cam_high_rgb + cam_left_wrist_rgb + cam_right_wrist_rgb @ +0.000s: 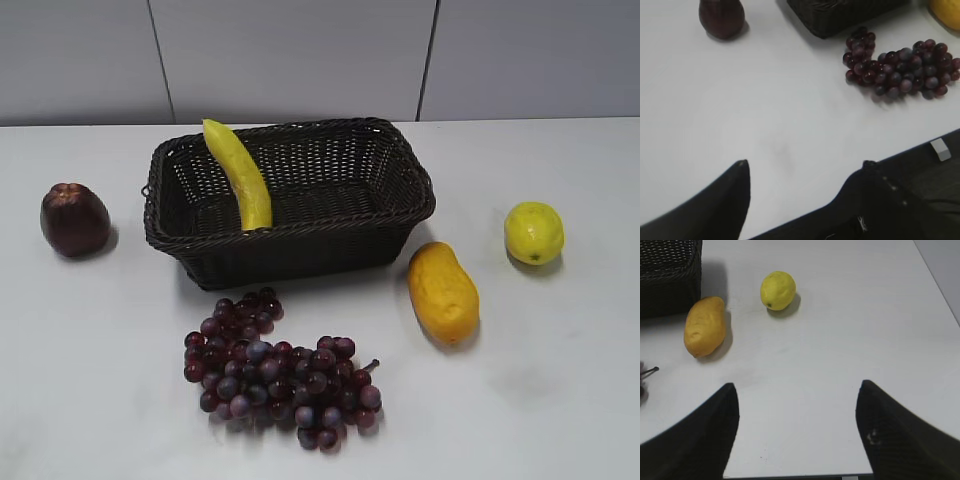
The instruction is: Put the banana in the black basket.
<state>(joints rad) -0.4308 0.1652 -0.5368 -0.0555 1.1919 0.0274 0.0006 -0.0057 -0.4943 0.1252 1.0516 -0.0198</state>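
Lab bench, white table (560, 400) (grey panelled wall (300, 60))

No legible text or labels anywhere

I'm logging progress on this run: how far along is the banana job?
Done, by the look of it: the banana lies inside the black basket, its tip leaning on the back rim. Nothing is in hand; the left gripper and right gripper are open and empty over bare table. Nothing seems left.

one banana (243, 178), basket (300, 240), mango (442, 292), lemon (534, 232), apple (74, 219), grape bunch (280, 372)
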